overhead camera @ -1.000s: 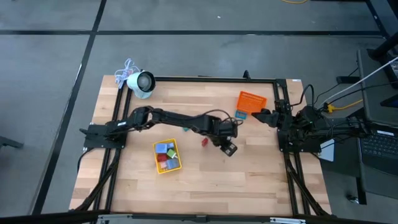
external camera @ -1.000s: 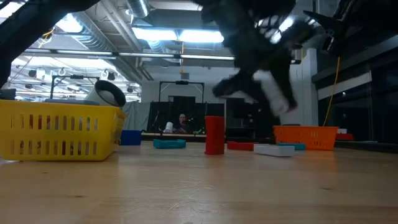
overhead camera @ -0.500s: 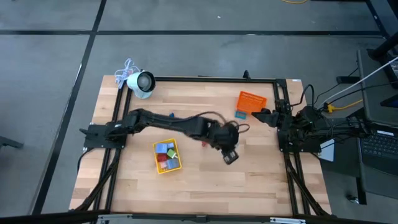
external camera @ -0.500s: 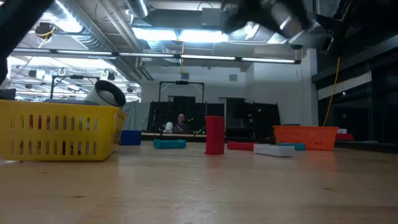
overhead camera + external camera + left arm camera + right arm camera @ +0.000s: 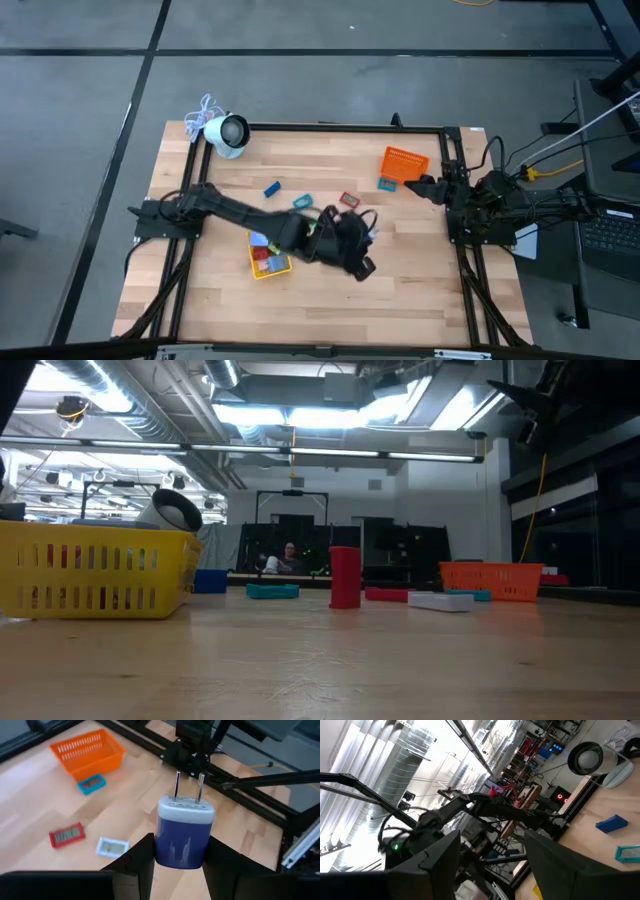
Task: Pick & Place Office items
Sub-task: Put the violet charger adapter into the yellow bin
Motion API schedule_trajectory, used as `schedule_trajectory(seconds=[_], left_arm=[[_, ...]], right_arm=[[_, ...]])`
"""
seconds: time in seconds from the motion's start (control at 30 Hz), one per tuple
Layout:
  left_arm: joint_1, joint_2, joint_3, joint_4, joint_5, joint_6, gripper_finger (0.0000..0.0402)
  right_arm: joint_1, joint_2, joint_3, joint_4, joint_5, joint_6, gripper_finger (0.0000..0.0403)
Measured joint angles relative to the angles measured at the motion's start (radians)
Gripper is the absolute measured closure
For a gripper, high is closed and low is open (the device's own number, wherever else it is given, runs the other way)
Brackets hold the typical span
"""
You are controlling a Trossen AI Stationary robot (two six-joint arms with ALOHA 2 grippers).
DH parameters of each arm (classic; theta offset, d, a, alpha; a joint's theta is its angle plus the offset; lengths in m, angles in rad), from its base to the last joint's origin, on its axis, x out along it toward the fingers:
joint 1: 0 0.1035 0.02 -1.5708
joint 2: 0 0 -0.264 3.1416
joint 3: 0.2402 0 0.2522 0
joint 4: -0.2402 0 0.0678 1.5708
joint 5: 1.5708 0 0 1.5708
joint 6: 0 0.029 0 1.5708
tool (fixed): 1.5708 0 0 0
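Ceiling strip lights (image 5: 290, 415) glare white overhead at twelve o'clock, and from table height they leave the ducts and beams around them clearly visible. The table (image 5: 420, 280) from above is evenly lit and pale, with only a soft shadow under the left arm (image 5: 240, 212) (no hard edges to it). Low down, the near tabletop blurs out of focus, while the yellow tray (image 5: 95, 572) at nine o'clock stands fairly crisp. The blue plug (image 5: 184, 832) is sharp in the left wrist view, with a faint sheen on its face. The right wrist view tilts steeply, its ceiling (image 5: 375, 765) washed out white and the dark fingers (image 5: 440, 860) soft and underlit.
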Motion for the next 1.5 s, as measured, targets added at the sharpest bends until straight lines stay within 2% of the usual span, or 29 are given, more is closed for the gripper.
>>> schedule_trajectory(seconds=[0.17,0.4,0.53,0.6,0.77,0.8,0.87,0.93,1.07,1.2,1.37,1.5], left_arm=[[-0.088,-0.012,-0.049,-0.055,-0.11,-0.166,0.0275],[-0.21,-0.012,-0.05,-0.276,-0.236,-0.491,0.0275],[-0.241,-0.012,-0.05,-0.344,-0.247,-0.554,0.0275],[-0.253,-0.012,-0.05,-0.393,-0.22,-0.579,0.0275],[-0.289,-0.012,-0.05,-0.686,-0.124,-0.834,0.0275],[-0.297,-0.012,-0.057,-0.698,-0.113,-0.863,0.0275],[-0.312,-0.042,-0.12,-0.652,-0.088,-0.864,0.0275],[-0.32,-0.081,-0.203,-0.614,-0.02,-0.893,0.0275],[-0.33,-0.156,-0.429,-0.534,0.084,-0.997,0.0275],[-0.335,-0.296,-0.669,-0.368,0.114,-1.049,0.0275],[-0.29,-0.479,-0.92,-0.102,0.153,-1.005,0.0275],[-0.214,-0.586,-1.051,0.009,0.278,-0.909,0.0275]], right_arm=[[0.0,0.0,0.0,-0.015,-0.009,0.011,0.0176],[0.0,0.0,0.0,-0.025,-0.011,0.019,0.0176],[0.0,0.0,0.0,-0.025,-0.011,0.016,0.0176],[0.0,0.0,0.0,-0.026,-0.011,0.015,0.0176],[0.0,0.0,0.0,-0.025,-0.011,0.011,0.0176],[0.0,0.0,0.0,-0.026,-0.011,0.006,0.0176],[0.0,0.0,0.0,-0.026,-0.011,-0.004,0.0176],[0.0,0.002,0.0,-0.029,-0.008,-0.004,0.0176],[0.0,0.009,0.0,-0.03,-0.008,-0.004,0.0176],[0.0,0.015,0.0,-0.029,-0.008,-0.003,0.0176],[0.0,0.019,0.0,-0.031,-0.009,0.0,0.0176],[0.0,0.02,0.0,-0.03,-0.011,0.001,0.0176]])
